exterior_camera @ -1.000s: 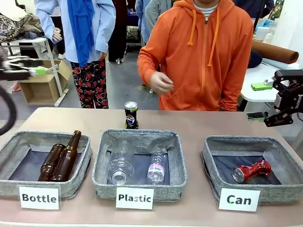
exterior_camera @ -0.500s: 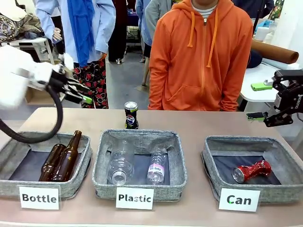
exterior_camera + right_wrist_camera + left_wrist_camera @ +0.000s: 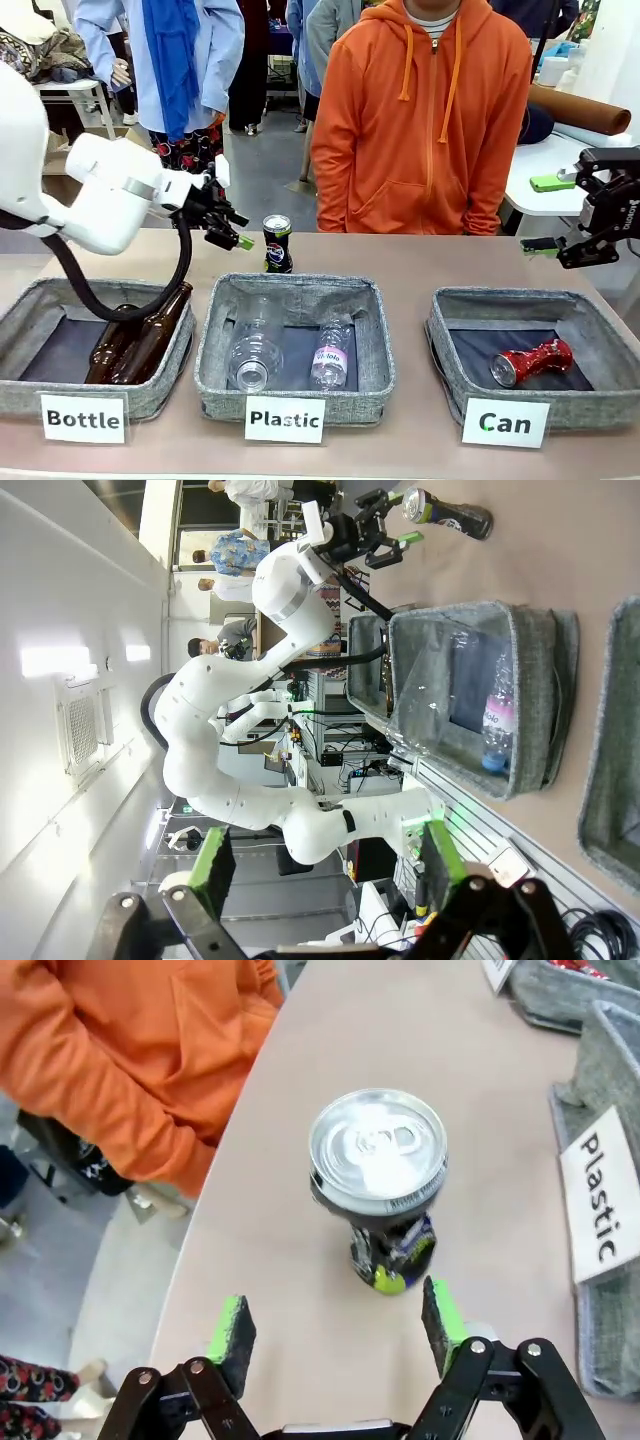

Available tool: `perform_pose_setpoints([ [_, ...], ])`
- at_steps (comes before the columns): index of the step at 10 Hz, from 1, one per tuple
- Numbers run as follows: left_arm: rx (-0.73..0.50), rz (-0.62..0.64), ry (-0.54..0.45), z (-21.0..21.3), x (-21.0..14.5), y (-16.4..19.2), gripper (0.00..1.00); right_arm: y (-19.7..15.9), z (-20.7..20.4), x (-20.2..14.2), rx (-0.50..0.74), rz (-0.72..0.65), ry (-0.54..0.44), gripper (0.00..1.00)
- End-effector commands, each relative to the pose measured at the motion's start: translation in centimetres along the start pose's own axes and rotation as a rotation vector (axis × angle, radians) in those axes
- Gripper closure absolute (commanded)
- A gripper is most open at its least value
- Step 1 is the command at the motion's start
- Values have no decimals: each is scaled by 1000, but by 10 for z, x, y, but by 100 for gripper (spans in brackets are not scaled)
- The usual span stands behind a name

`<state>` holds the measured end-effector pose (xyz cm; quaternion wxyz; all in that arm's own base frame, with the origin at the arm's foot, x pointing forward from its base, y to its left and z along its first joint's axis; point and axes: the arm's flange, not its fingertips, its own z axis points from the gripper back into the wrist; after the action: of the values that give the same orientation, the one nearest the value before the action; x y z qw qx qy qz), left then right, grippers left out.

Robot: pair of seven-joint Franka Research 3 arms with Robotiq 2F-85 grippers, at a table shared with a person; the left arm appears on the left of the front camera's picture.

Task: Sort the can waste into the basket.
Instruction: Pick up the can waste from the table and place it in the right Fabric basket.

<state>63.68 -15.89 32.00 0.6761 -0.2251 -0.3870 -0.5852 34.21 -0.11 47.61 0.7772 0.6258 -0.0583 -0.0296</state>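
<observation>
Black-blue can (image 3: 380,1185): upright on the counter (image 3: 270,1240), long axis vertical. It stands ahead of my left tool (image 3: 337,1325), just beyond the pads (image 3: 232,1328) and off-centre in their gap, toward the right-hand pad in the left wrist view.
Left tool: spread wide, holding nothing.
Right tool (image 3: 322,860): spread, empty, well apart from that can.
Red can (image 3: 530,361): lying in the basket (image 3: 452,318).
Nearer arm, by my judgement: left.

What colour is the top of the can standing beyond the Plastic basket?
Silver. The can shows its top best in the left wrist view.
</observation>
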Motion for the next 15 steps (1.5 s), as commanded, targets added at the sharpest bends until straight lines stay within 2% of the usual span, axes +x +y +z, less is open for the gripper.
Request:
perform_pose_setpoints([
  [1,44,-42,-32,-11,-1,6,12,4,0,-1,0,-14,1,0],
  [2,-34,-12,-66,-16,-3,6,12,4,0,-1,0,-14,1,0],
  [4,-100,-11,-86,-23,-4,4,12,4,0,-1,0,-14,1,0],
  [10,-179,6,-194,-56,-4,-6,12,4,0,-1,0,-14,1,0],
  [14,-227,53,-380,-63,-3,-10,12,4,0,-1,0,-14,1,0],
  [15,-237,54,-361,-64,-3,-12,71,4,0,-1,0,-14,1,0],
])
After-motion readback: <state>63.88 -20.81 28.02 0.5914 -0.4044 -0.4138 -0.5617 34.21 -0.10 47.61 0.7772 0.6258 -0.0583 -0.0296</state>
